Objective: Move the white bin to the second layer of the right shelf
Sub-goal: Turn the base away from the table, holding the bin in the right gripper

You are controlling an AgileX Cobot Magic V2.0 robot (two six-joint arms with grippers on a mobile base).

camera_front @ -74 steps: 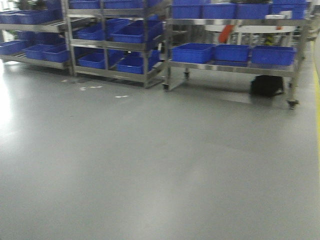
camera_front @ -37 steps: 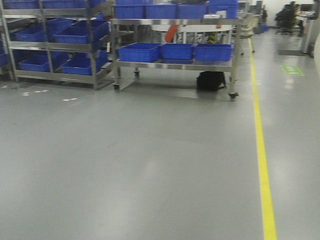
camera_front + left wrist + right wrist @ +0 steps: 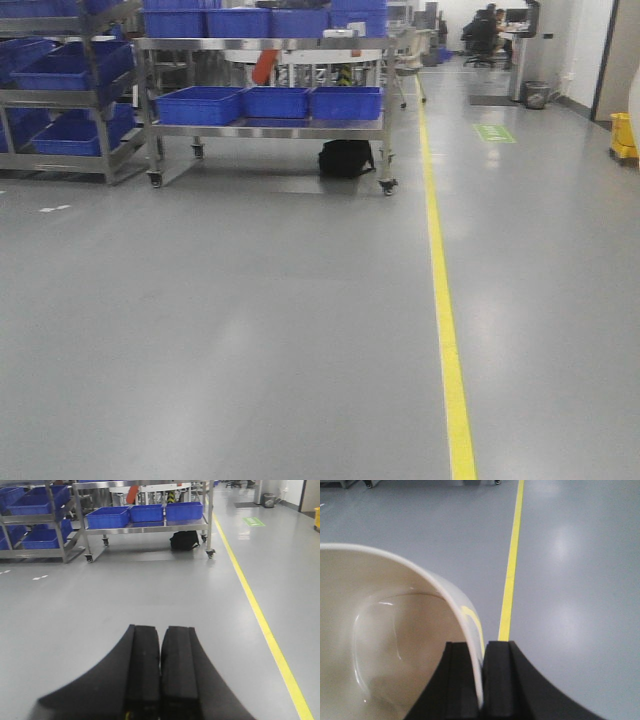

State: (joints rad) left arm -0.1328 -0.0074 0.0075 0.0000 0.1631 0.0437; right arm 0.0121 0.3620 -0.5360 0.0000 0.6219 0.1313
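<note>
The white bin (image 3: pixel 385 630) fills the left half of the right wrist view, a glossy cream tub seen from above into its hollow inside. My right gripper (image 3: pixel 483 645) is shut on the bin's rim, one black finger inside the wall and one outside. It hangs above grey floor. In the left wrist view my left gripper (image 3: pixel 160 628) is shut with nothing between its pads, also over bare floor. The front view shows only an edge of the bin and neither gripper. The right shelf second layer is out of view.
A wheeled steel rack (image 3: pixel 265 128) carrying blue crates (image 3: pixel 200 104) stands far ahead on the left, a black bag (image 3: pixel 346 158) under it. Another crate rack (image 3: pixel 60 150) is further left. A yellow floor line (image 3: pixel 440 280) runs ahead. A yellow mop bucket (image 3: pixel 623 135) stands far right.
The front view has swung to the right. The racks slid leftward across the frame, and the yellow line and the far office area came into sight.
</note>
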